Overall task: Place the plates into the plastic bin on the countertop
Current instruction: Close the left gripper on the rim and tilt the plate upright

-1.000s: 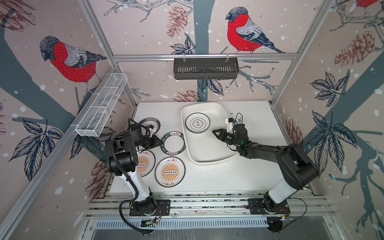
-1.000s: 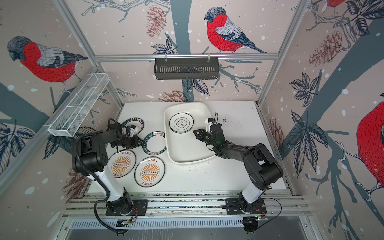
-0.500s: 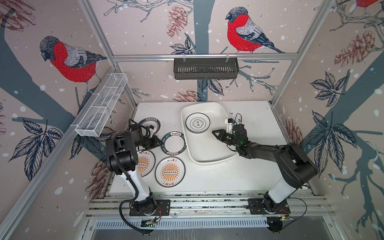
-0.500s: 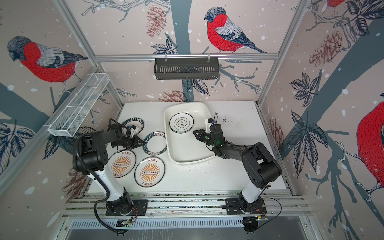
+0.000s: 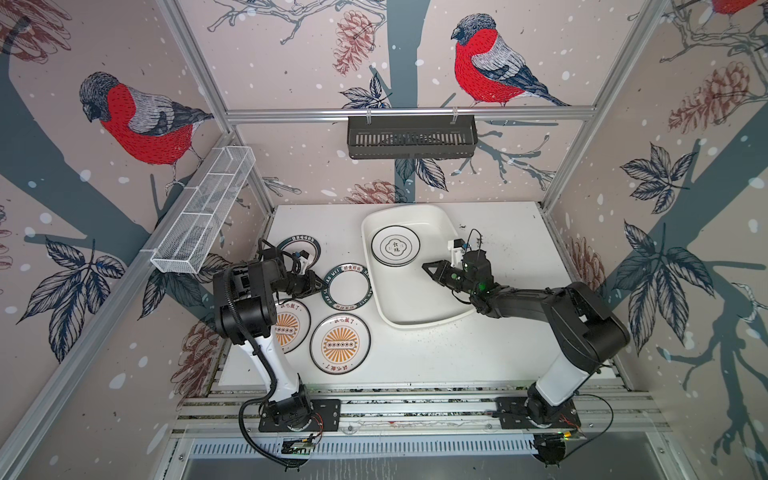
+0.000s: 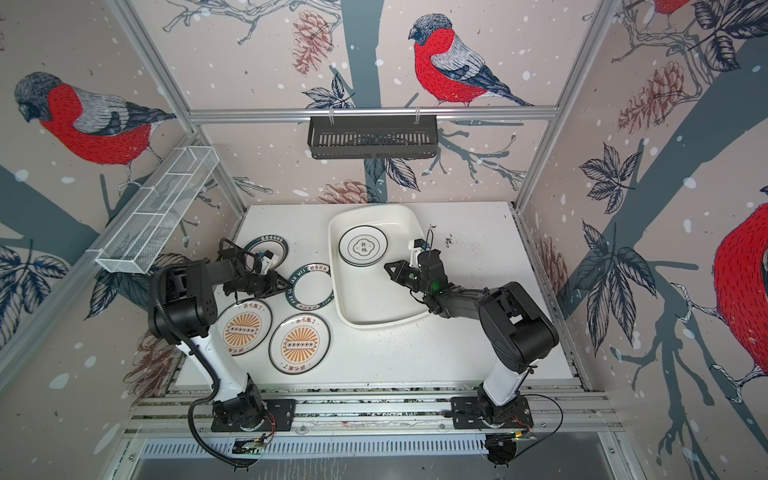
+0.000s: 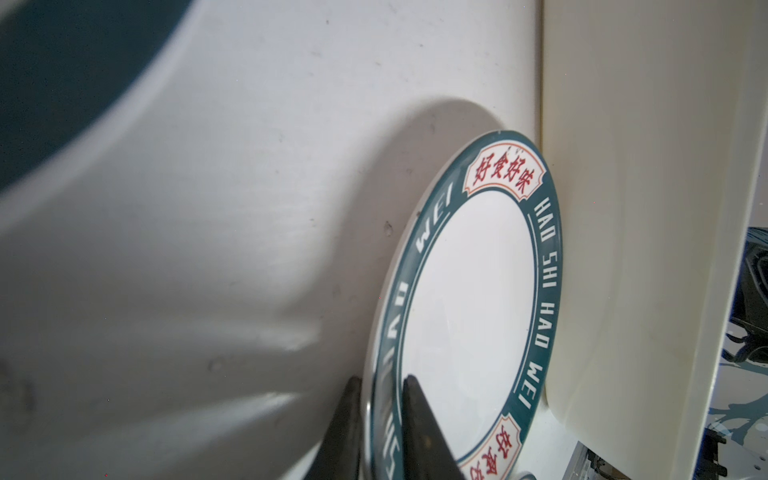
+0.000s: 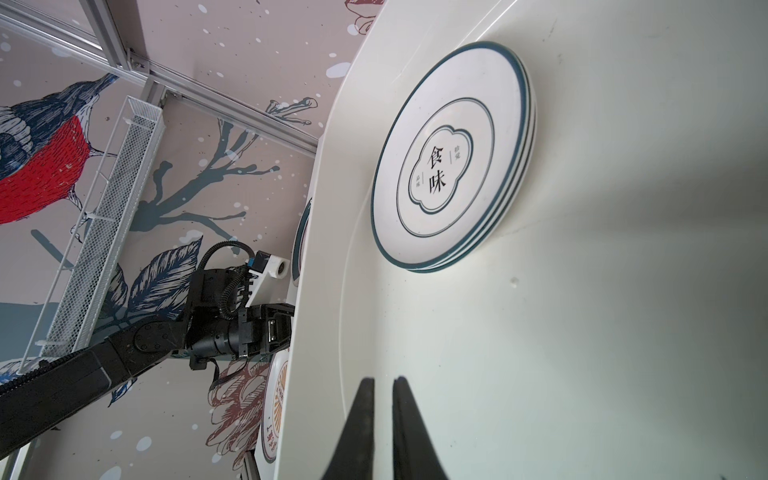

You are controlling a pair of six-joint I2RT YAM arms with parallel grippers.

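Fingers (image 7: 419, 432) of the left gripper (image 7: 380, 380) are closed on the near rim of the teal-banded plate (image 5: 347, 286). It lies on the countertop (image 5: 415, 353), its far edge right against the plastic bin (image 5: 415, 299). Two sunburst plates (image 5: 340, 343) crowd it on the base side. The right gripper (image 5: 424, 266) hangs over the bin's bare floor, pinched nearly together and empty, beside the stacked emblem plates (image 8: 444, 166).

top views: stereo pair high overhead, facing down, far, both framing the whole surface (image 5: 498, 353) | left wrist: very close, along the teal-rimmed plate (image 7: 469, 291) | right wrist: close over the plastic bin (image 8: 582, 332), facing the left arm (image 8: 124, 353)
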